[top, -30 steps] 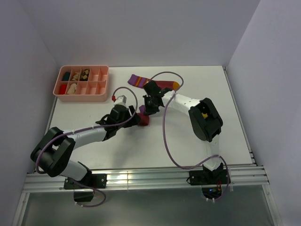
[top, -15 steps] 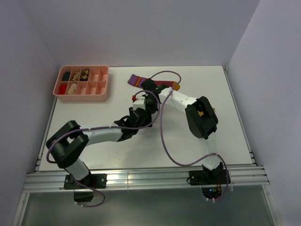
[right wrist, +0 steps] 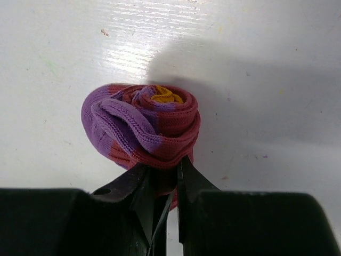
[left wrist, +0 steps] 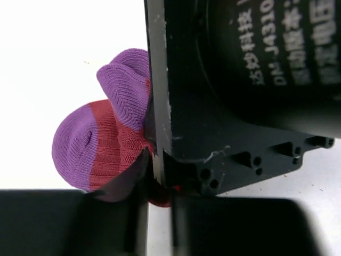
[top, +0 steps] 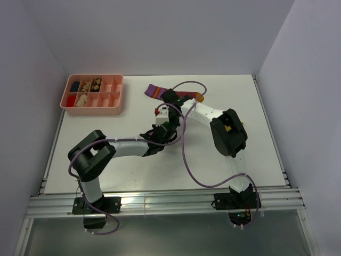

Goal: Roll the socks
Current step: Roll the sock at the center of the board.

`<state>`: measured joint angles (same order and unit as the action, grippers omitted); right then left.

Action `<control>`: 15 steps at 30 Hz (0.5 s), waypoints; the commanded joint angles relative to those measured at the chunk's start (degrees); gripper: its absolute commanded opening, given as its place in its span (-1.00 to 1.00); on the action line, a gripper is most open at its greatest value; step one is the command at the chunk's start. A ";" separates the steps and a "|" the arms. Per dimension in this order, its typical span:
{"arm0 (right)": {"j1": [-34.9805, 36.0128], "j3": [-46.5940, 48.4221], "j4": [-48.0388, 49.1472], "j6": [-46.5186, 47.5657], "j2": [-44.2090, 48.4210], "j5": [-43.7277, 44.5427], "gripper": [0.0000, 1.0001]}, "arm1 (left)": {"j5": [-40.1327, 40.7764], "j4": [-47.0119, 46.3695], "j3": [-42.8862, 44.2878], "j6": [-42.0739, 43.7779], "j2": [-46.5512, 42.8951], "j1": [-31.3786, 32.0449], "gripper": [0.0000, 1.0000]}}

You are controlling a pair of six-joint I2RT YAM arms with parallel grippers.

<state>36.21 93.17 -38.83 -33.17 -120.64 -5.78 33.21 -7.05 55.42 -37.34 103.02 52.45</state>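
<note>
White table (top: 256, 106) bore the rolled sock (right wrist: 143, 125), pinched by right gripper (right wrist: 165, 178) and left gripper (left wrist: 153, 184); flat sock (top: 154, 90) lay toward twelve o'clock. Its cuff (left wrist: 128, 88) needed stretching over, coil tight.

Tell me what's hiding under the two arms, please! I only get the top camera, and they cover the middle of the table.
Observer: A rolled sock. The right wrist camera shows it wound into a maroon and purple spiral with orange at the centre.
Operator: Cool! Is anything holding it?
Observer: Yes, the right pincer is pinched shut on the edge of the roll nearest that camera.
Operator: What about the left side?
Observer: The left pincer nips the same roll's fabric, close beside the other arm's black casing.
</note>
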 commanded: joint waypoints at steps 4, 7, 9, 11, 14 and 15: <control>0.53 -6.58 0.23 -2.94 1.53 -4.40 -0.98 | -3.85 6.43 -2.86 -2.12 -0.27 0.11 -0.99; -0.78 -11.85 7.78 -6.10 6.10 -7.21 -0.73 | -6.66 5.56 -5.58 -3.26 -3.26 -0.76 -0.99; -2.01 -15.81 14.28 -8.30 9.96 -8.45 -0.44 | -9.38 4.50 -8.12 -5.01 -5.37 -2.42 -0.99; -2.89 -19.14 20.16 -9.54 12.43 -9.59 -0.20 | -13.42 2.58 -11.01 -6.85 -7.65 -3.92 -0.99; -4.21 -23.62 28.24 -11.48 17.18 -10.04 0.11 | -20.19 -0.24 -15.32 -9.66 -10.98 -7.44 -0.99; -4.65 -24.77 30.11 -12.18 19.19 -10.21 0.24 | -22.55 -2.94 -16.56 -10.20 -11.70 -8.58 -0.99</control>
<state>33.41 71.29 -18.22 -42.59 -108.14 -14.98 19.35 -11.94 43.92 -43.68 93.17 47.22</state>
